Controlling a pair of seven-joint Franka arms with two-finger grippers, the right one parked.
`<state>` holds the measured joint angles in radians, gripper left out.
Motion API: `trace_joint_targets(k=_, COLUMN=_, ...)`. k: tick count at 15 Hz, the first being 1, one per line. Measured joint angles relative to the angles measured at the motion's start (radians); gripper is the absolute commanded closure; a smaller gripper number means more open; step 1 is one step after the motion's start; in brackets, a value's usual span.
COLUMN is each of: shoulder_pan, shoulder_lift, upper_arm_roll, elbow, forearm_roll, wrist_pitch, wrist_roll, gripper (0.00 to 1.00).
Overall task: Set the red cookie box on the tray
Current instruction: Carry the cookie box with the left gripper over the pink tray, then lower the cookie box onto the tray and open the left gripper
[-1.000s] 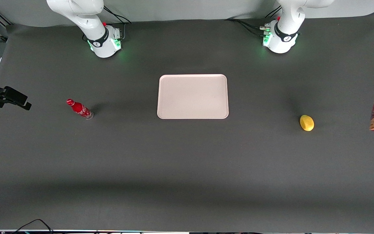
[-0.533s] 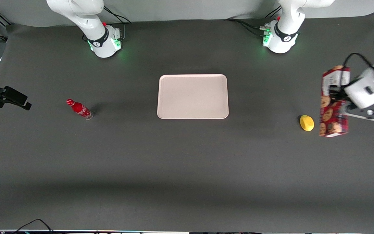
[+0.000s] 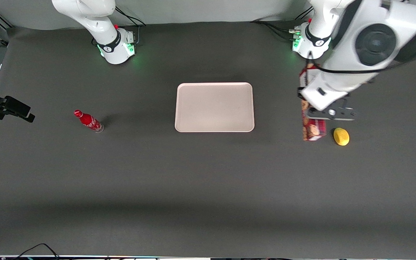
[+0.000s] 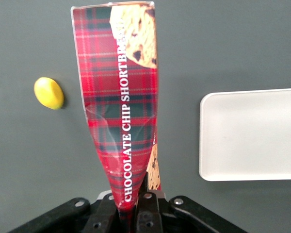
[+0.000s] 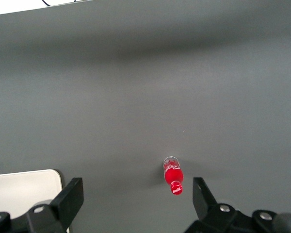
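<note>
In the front view, the red cookie box (image 3: 312,130) was seen at right of centre, carried inward from the frame's right edge of about a second before, and was now between the tray (image 3: 214,107) and the yellow lemon (image 3: 341,136), above the worktop (image 3: 208,187). The gripper (image 3: 311,108) was placed over it.

In the left wrist view, the fingers (image 4: 144,206) were pinched shut on the box's end.

In the right wrist view, the soda bottle (image 5: 173,176) was seen unmoved.

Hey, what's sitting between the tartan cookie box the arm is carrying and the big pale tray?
Nothing: in the front view, only bare dark table separates the red cookie box, clamped in the left gripper, from the pale tray. The yellow lemon-like object lies beside the box, away from the tray.
</note>
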<state>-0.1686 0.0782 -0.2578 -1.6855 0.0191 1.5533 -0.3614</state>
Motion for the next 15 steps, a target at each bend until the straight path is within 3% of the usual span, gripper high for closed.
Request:
trace_joint_targets(k=9, shoulder_pan=-0.014, shoulder_lift=-0.015, upper_arm_roll=-0.262, elbow=-0.308, forearm_roll=0.002, wrist_pitch=0.373, wrist_roll=-0.308, gripper=1.0)
trace_joint_targets(k=15, shoulder_pan=-0.019, shoulder_lift=-0.001, upper_arm_roll=-0.335, elbow=-0.505, forearm_roll=0.008, wrist_pitch=0.621, wrist_roll=-0.406, gripper=1.0)
